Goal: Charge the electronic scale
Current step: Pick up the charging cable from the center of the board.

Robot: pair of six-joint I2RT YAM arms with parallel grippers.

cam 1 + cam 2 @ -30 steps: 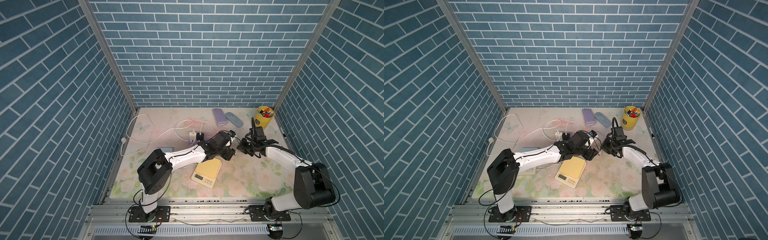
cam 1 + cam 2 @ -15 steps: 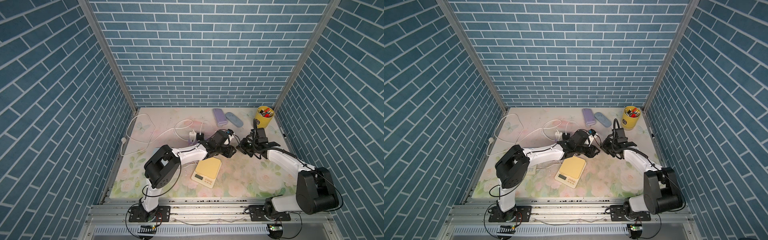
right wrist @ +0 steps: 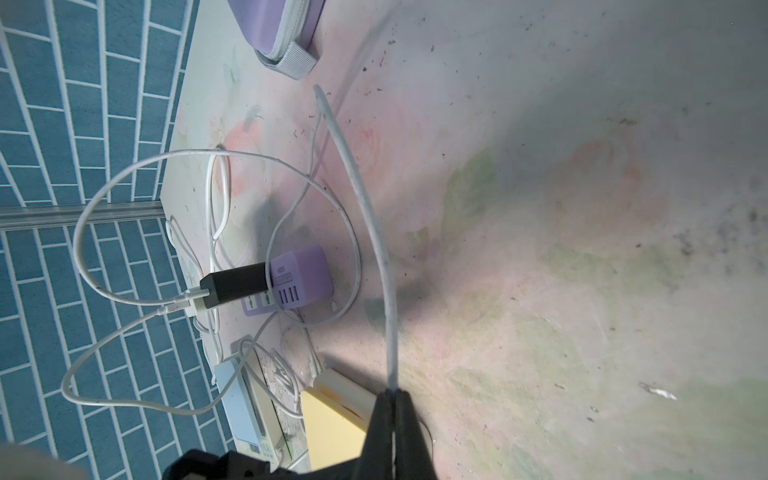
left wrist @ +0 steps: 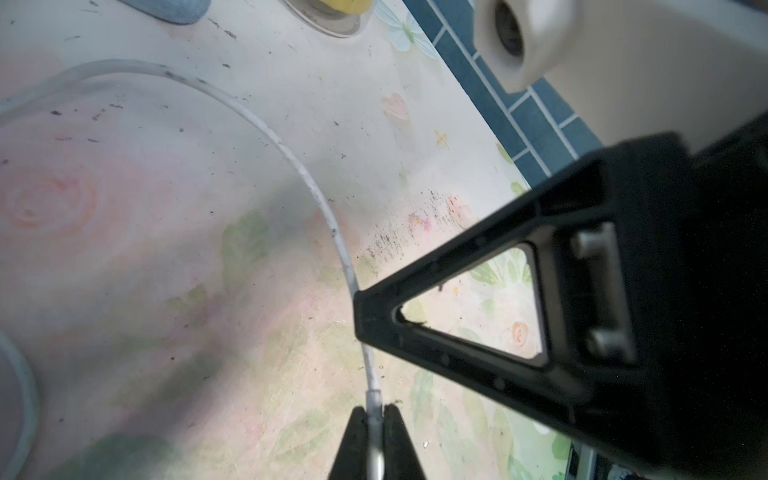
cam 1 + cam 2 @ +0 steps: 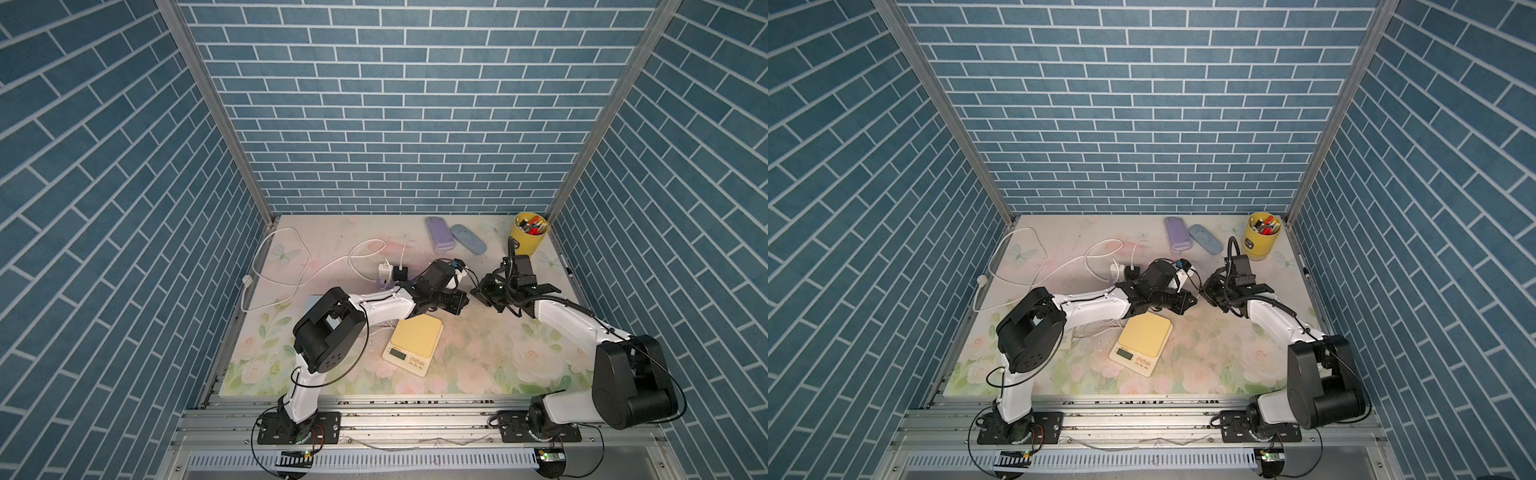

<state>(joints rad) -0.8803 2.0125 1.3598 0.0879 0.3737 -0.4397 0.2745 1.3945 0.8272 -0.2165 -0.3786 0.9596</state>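
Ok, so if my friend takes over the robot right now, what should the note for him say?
Left gripper: shut on the white cable, near what looks like its plug end.
Right gripper: shut on the same cable.
Scale: flat on the table, close to both grippers, not visibly plugged in.
Purple power cube: on the table, black adapter plugged in.
Done: cable picked up.
Left: push that end into the scale.

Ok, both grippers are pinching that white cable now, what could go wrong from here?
Both the left gripper and right gripper are shut on the white charging cable close together; pulling apart could strain it or make it slip. Its slack appears looped around the purple power cube, so tugging toward the yellow electronic scale might snag or drag it.
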